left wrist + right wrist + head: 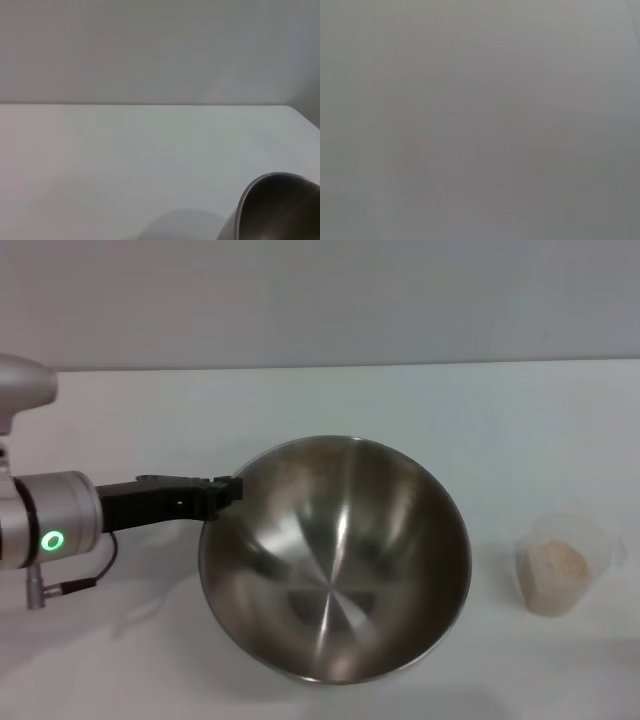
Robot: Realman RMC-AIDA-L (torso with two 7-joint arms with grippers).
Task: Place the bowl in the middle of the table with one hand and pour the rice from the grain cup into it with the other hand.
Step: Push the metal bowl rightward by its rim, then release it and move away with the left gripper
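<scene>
The large shiny steel bowl (335, 555) is in the middle front of the white table (420, 410), tilted toward me and empty. My left gripper (228, 492) reaches in from the left and is shut on the bowl's left rim. The bowl's rim also shows in the left wrist view (272, 205). The small frosted grain cup (565, 562) stands upright at the right, apart from the bowl, with pale rice (558, 562) inside. My right gripper is out of view; the right wrist view shows only a plain grey surface.
The table's far edge meets a grey wall (320, 300). The table's far right corner shows in the left wrist view (295, 107).
</scene>
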